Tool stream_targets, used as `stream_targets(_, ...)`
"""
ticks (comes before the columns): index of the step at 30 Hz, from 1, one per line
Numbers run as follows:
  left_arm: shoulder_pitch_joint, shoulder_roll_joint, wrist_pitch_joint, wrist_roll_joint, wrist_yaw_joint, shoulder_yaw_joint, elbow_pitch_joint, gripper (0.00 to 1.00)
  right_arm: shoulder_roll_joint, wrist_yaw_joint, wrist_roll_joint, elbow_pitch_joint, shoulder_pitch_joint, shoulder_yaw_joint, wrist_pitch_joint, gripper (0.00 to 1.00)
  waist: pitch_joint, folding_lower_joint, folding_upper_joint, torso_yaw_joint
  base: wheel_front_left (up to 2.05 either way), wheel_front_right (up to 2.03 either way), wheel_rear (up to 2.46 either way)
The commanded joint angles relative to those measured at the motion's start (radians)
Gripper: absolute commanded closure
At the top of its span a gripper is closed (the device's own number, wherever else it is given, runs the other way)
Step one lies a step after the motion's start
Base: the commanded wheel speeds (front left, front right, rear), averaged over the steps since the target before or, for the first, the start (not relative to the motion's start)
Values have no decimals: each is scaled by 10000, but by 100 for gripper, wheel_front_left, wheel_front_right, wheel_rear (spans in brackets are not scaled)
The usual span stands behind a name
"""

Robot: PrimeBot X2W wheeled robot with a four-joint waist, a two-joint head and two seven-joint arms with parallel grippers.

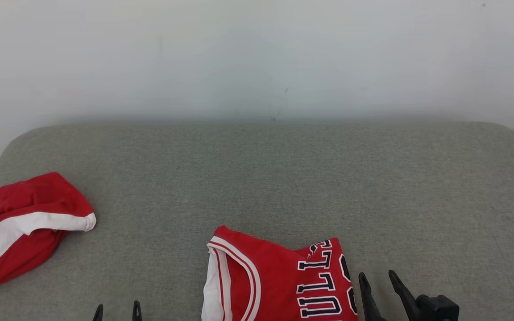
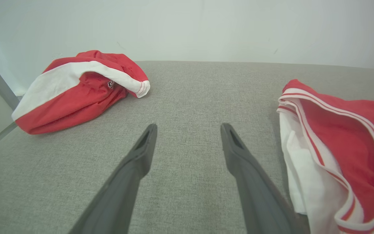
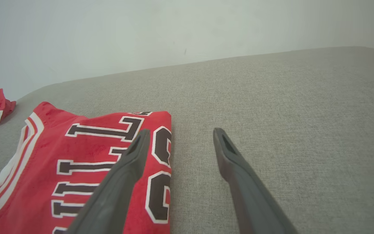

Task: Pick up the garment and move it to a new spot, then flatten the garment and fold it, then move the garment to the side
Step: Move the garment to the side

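A: Quick one, where's the jersey (image 1: pixel 279 285) rn?

B: Near edge of the grey cushion (image 1: pixel 283 178), about centre, between the two arms. It looks loosely bunched, not folded yet: lettering up, straight crease down its right side, striped armhole and white lining on the left.

A: And the grippers?

B: Left gripper (image 2: pixel 188 128) has its fingers spread wide w/ nothing between them, just bare cushion. It sits low beside the jersey's left edge, not touching. Right gripper (image 3: pixel 179 133) is also spread wide and empty, just beside the crease. In the right wrist view one finger overlaps the lettering (can't tell if it's resting on the cloth or hovering above it).

A: Why flank it like that?

B: My guess is one arm per side, so both can take an edge and carry the jersey w/o it bunching up more. I'd say the fold's not done: picking it up, moving it, flattening and folding are still to come before the move to the side.

A: What's the red and white bundle (image 1: pixel 29 223) far left?

B: Another garment, bunched, well apart from the jersey. Prob. the side pile, so that's likely where this one goes. Risk: the slippery mesh could bunch up more if only one corner gets pinched.
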Motion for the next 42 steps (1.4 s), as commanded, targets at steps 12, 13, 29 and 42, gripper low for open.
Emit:
stream_targets(12,15,-11,-28,164,-152,30,42,0,18,-24,1396,2530,-1165,194,1,0,501,0,0,1623,0,0,0)
stream_targets(13,-26,-9,-28,137,-174,36,51,0,18,-24,1542,2810,-1301,276,0,0,552,0,0,1690,0,0,0)
stream_targets(29,-265,-9,-28,32,-164,-272,-152,0,-246,-35,1714,4422,-2361,533,11,100,637,0,0,1011,0,0,0)
stream_targets(42,-767,-6,-28,-147,-103,-1166,-202,0,-125,-26,920,3647,-2371,-207,-3,100,861,0,0,-2793,0,0,0)
